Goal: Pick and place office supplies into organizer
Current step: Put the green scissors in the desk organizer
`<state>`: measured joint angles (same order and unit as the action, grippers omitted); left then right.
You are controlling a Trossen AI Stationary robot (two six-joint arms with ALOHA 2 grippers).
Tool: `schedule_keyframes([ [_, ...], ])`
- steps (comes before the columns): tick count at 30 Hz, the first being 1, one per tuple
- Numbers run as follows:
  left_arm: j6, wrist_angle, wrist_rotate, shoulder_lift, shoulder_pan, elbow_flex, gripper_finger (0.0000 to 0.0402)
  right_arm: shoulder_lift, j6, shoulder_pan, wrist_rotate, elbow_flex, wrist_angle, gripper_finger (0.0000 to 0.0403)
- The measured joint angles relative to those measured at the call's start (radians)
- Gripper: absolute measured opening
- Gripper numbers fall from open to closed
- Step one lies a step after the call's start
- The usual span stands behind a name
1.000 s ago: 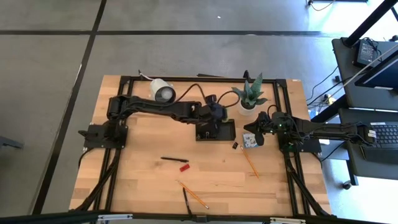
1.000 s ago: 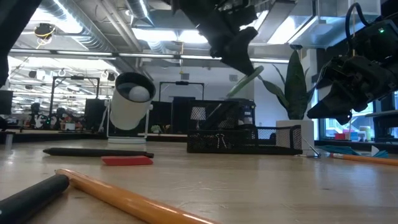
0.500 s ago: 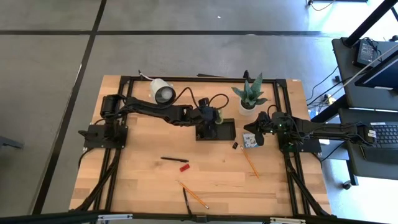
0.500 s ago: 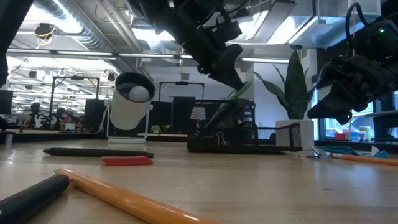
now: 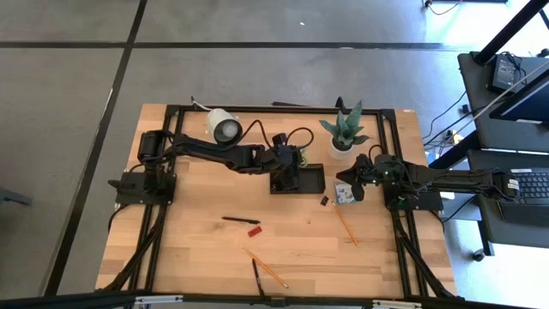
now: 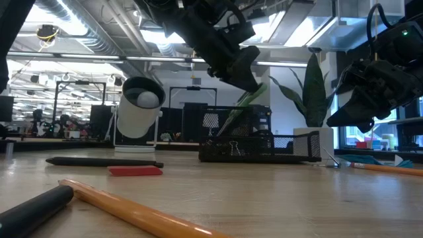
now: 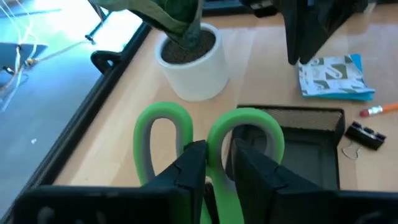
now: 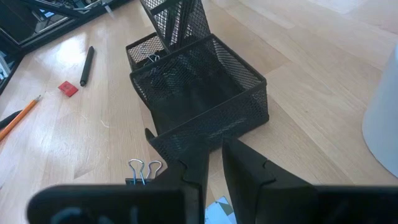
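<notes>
My left gripper (image 5: 290, 165) hangs over the black mesh organizer (image 5: 313, 180), opening around green-handled scissors (image 6: 246, 104). The scissors slant down, their blades inside the organizer's tall cup (image 6: 231, 129). In the left wrist view, the scissors' two green loops (image 7: 163, 134) stick out beyond my left gripper (image 7: 217, 152). My right gripper (image 5: 353, 182) waits right of the organizer, above the blue pad (image 5: 345, 194). In its wrist view my right gripper (image 8: 214, 165) shows a narrow gap with nothing in it. My left gripper has the scissors' handle between its two parting fingers, on the inner limb of one green loop (image 7: 216, 171). The fingers (image 7: 193, 163) slant down from the table's left side. The scissors hang tilted below them, blades down inside the tall cup; the tips are hidden by the mesh.
A potted plant (image 5: 343, 133) and a white lamp (image 5: 225, 126) stand at the far edge. A black clip (image 5: 325, 201) and a pencil (image 5: 346, 225) lie right of the organizer. A pen (image 5: 240, 220), a red piece (image 5: 254, 231) and another pencil (image 5: 266, 268) lie toward the near edge.
My left gripper has come down toward the organizer and drawn back a little toward the table's left. The scissors went with it, and their blades now reach into the tall cup. In the last half second it has kept its place.
</notes>
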<state>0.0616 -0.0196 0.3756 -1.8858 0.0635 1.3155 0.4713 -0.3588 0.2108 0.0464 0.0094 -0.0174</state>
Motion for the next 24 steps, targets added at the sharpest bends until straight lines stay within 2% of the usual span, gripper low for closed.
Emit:
schedule_keyframes([
  [8,0.028,-0.054,0.006,0.0,0.003,0.0,0.0104,0.0,-0.002,0.0,0.0,0.0,0.0,0.0051],
  [14,-0.012,-0.1,0.029,0.0,0.003,0.0,0.0119,0.0,0.0,0.0,0.0,0.0,0.0,0.0051],
  [24,-0.015,-0.115,0.025,0.033,-0.046,0.001,0.0126,0.0,-0.004,0.0,-0.027,0.0,0.001,0.0051],
])
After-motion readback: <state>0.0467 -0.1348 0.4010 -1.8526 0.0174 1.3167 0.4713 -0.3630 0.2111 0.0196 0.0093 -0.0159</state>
